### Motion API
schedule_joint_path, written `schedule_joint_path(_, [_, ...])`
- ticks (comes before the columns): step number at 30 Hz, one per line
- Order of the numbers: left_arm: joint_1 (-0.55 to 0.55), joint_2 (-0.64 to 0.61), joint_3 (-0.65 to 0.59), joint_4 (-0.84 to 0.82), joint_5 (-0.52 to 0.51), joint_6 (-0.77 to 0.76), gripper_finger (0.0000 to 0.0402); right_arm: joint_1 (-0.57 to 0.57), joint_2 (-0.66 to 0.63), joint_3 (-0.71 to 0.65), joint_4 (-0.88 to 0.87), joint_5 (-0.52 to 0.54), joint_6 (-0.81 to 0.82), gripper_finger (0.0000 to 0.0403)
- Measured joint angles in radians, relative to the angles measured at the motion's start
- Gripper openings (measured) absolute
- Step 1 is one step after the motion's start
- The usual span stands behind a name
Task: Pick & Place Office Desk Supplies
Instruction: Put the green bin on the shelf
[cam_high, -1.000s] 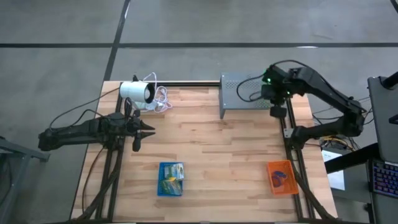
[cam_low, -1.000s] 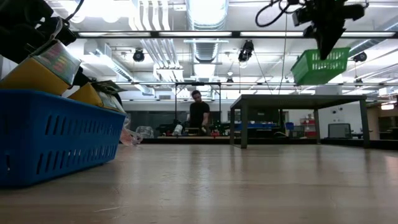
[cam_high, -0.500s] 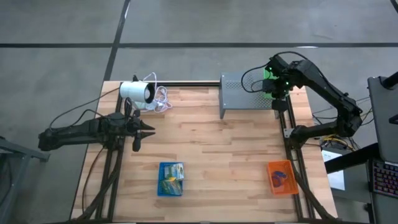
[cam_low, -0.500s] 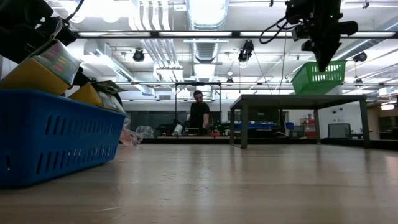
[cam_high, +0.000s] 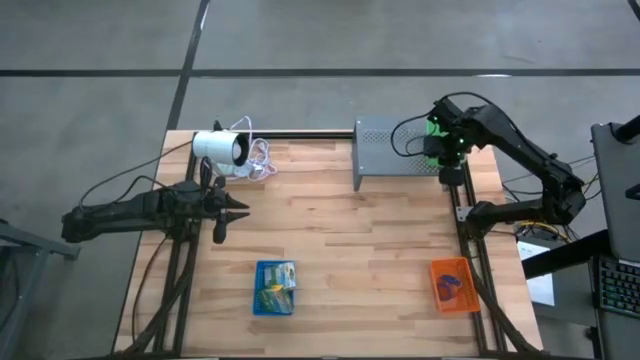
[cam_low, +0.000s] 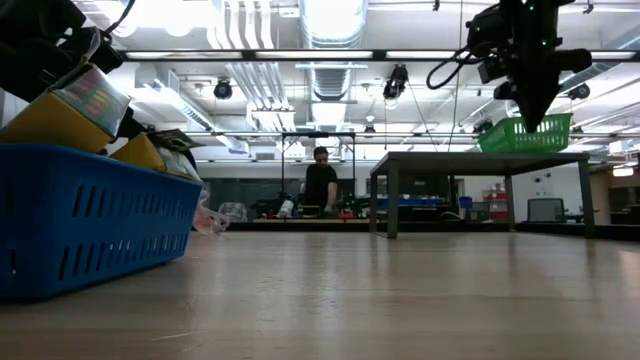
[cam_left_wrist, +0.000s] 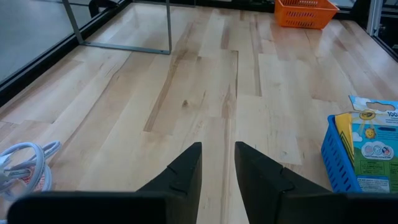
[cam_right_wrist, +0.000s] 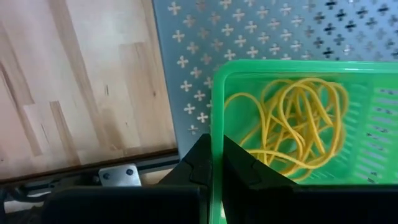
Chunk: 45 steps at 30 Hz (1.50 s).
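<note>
My right gripper (cam_high: 446, 148) hangs over the table's far right corner, shut on a small green tray (cam_right_wrist: 292, 124) that holds a tangle of yellow rubber bands (cam_right_wrist: 298, 118). In the low view the green tray (cam_low: 525, 133) hangs high under my right gripper (cam_low: 535, 112). Below it stands the grey perforated stand (cam_right_wrist: 261, 37). My left gripper (cam_high: 232, 208) waits at the table's left, open, its fingers (cam_left_wrist: 186, 171) touching nothing. My right gripper pinches the green tray's side wall at its rim (cam_right_wrist: 216, 134), one finger outside the tray and one inside. The fingers come from above, pointing down. The tray hangs below them, down at the stand's top and nearly level.
A blue tray (cam_high: 275, 288) with packets stands near the front middle, an orange tray (cam_high: 452, 285) with small items at the front right. A white cylinder (cam_high: 220, 148) with its coiled cable (cam_left_wrist: 25, 162) lies at the far left. Bare wood spans the table's middle.
My right gripper has sunk with the green tray and shifted a little toward the table's right edge. The tray, tilted before, now hangs nearly level. The left arm has kept still.
</note>
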Motion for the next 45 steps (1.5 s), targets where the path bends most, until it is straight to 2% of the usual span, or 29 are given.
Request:
schedule_joint_path(10, [0.000, 0.000, 0.000, 0.000, 0.000, 0.000, 0.0099, 0.000, -0.006, -0.051, 0.044, 0.001, 0.002, 0.0009])
schedule_joint_path(17, [0.000, 0.000, 0.000, 0.000, 0.000, 0.000, 0.0099, -0.001, -0.050, -0.053, 0.049, -0.001, -0.029, 0.0027])
schedule_joint_path(26, [0.000, 0.000, 0.000, 0.000, 0.000, 0.000, 0.0099, 0.000, -0.087, -0.133, 0.063, -0.007, -0.069, 0.0033])
schedule_joint_path(32, [0.000, 0.000, 0.000, 0.000, 0.000, 0.000, 0.0099, 0.000, -0.092, -0.170, 0.133, 0.005, -0.069, 0.0034])
schedule_joint_path(45, [0.000, 0.000, 0.000, 0.000, 0.000, 0.000, 0.0099, -0.001, -0.093, -0.136, 0.124, 0.025, -0.073, 0.0034])
